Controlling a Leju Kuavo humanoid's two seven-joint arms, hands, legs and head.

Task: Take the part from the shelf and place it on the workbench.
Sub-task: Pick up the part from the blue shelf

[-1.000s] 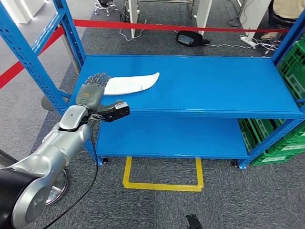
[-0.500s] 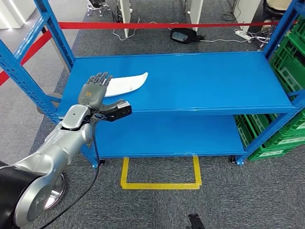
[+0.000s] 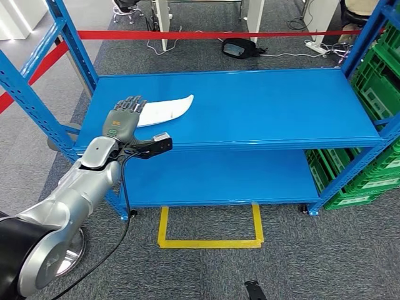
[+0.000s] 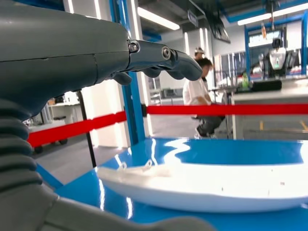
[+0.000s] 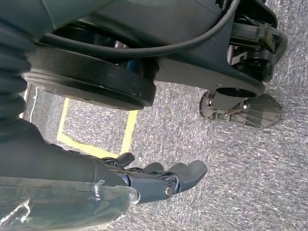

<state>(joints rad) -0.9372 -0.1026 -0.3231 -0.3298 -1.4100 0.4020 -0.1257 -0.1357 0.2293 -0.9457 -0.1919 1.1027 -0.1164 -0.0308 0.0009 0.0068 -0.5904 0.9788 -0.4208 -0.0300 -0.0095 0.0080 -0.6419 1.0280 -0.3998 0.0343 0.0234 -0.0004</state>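
Left hand [image 3: 124, 117], fingers spread and empty, above near end of white curved part [image 3: 165, 110] on blue shelf [image 3: 264, 112]; right hand [image 5: 160, 180] loosely extended, empty.

Left hand [image 3: 124, 120] outstretched, fingers apart, right hand [image 5: 156, 180] hanging, holding nothing

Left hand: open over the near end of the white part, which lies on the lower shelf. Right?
Wrong shelf. The head view shows the white part lying on the upper shelf, not the lower one. The left hand is open over its near end, as you say.
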